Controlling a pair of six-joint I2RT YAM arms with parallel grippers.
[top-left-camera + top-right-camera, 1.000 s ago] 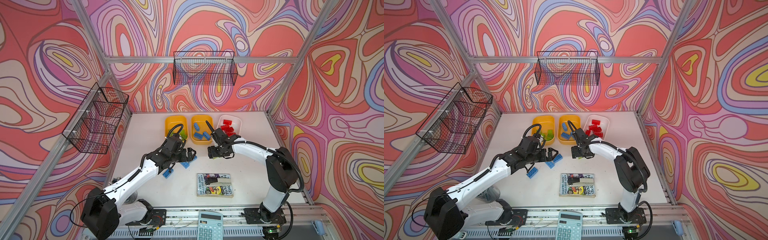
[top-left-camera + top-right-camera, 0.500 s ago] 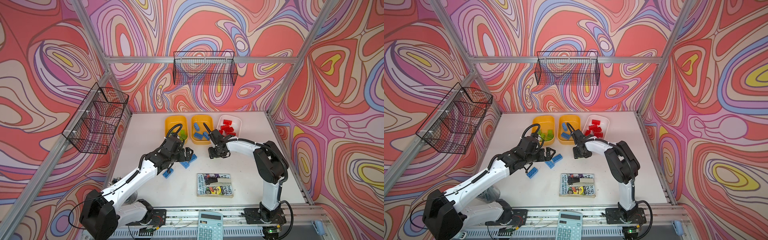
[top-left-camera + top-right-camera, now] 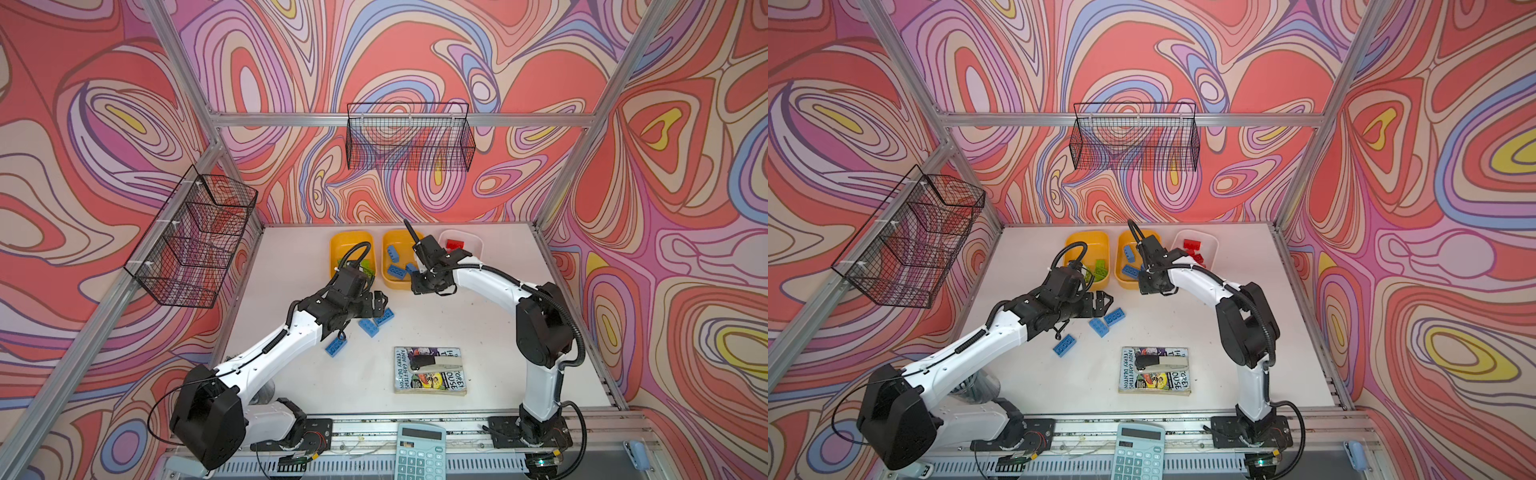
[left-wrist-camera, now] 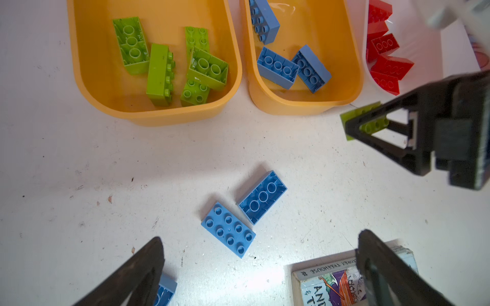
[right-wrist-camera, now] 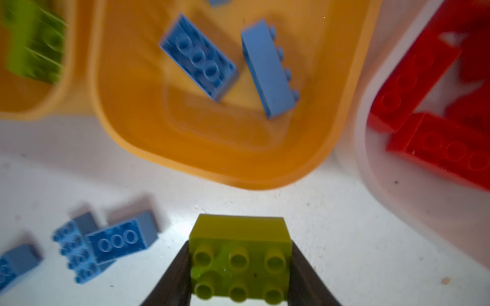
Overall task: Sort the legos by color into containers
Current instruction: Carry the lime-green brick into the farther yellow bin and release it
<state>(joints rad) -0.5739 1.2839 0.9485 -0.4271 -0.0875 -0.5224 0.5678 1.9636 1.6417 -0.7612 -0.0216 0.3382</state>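
My right gripper [image 5: 240, 245] is shut on a lime green lego [image 5: 240, 259], low over the table just in front of the middle orange container [image 5: 238, 174], which holds blue legos. The same lego [image 4: 355, 115] shows between its fingers in the left wrist view. My left gripper [image 4: 261, 237] hangs open over two loose blue legos [image 4: 228, 229] [image 4: 263, 196]; a third [image 3: 336, 345] lies nearer the front. In both top views the left orange container [image 3: 334, 253] holds green legos and the white container [image 3: 478, 245] holds red ones.
A paperback book [image 3: 430, 370] with a stapler-like object on it lies front centre. A calculator [image 3: 419, 451] sits on the front rail. Black wire baskets hang on the back wall [image 3: 409, 137] and the left wall [image 3: 195, 237].
My right gripper has closed on the green lego and shifted slightly left and back toward the orange containers, with its elbow raised. The left gripper has stayed open and barely moved.
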